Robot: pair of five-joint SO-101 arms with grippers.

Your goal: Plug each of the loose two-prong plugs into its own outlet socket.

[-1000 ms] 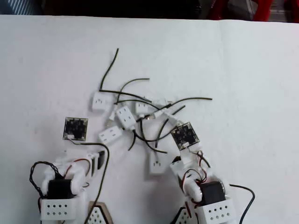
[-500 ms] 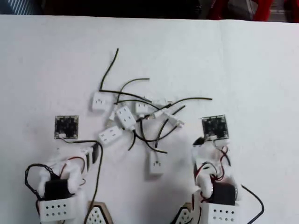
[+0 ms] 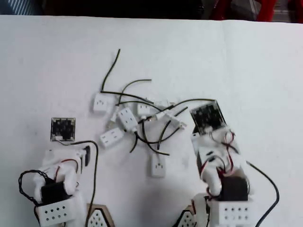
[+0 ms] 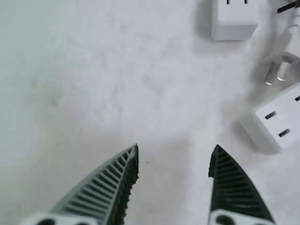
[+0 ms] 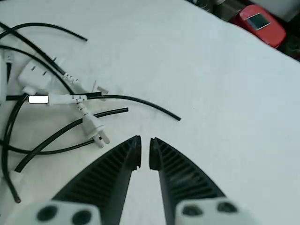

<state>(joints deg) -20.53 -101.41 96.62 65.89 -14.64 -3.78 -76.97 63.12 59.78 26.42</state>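
Left end effector point(image 4: 173, 150) released wide beside a socket point(image 4: 274, 124), right end effector point(image 5: 144, 139) all but clenched, empty, probably lining up a plug point(image 5: 90, 123).

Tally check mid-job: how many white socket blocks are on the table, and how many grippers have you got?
Socket blocks: 5
Grippers: 2 (left gripper, right gripper)
Total: 7

Nothing legible anywhere: no text, number, brand or sign can be read. A small white tag point(image 5: 39, 99) near a plug point(image 5: 89, 123) shows no readable print.
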